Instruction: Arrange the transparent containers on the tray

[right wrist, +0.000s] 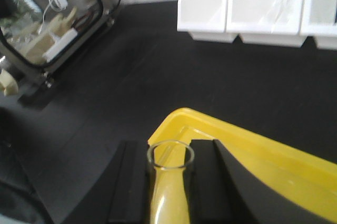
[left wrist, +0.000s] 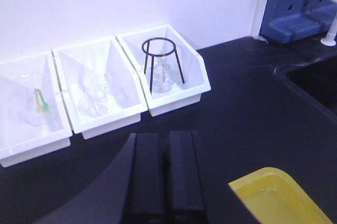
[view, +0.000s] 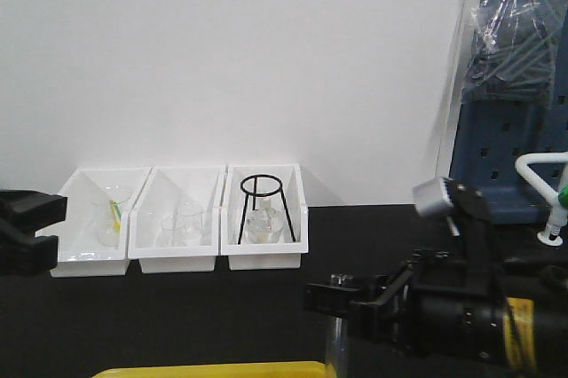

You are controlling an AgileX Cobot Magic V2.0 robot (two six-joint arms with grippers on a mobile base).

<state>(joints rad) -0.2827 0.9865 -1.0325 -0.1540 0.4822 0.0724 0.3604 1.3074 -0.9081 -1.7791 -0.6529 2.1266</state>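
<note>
At bottom centre of the right wrist view, the right end effector point(right wrist: 169, 153) clamps a tall, narrow clear glass tube point(right wrist: 168, 195) upright just below its round rim. The tube is poised at the corner of the shallow bright yellow plastic tray point(right wrist: 253, 148), apparently for setting down. The left end effector point(left wrist: 164, 142), jaws pressed together and empty, sits low in its frame. Higher up on the black counter point(left wrist: 253, 113), three white plastic bins point(view: 177, 218) keep other glassware sorted; the rightmost holds a black wire tripod point(view: 264, 205). No writing is legible, and a yellow sticker point(view: 515, 329) on the right arm is blurred.
</note>
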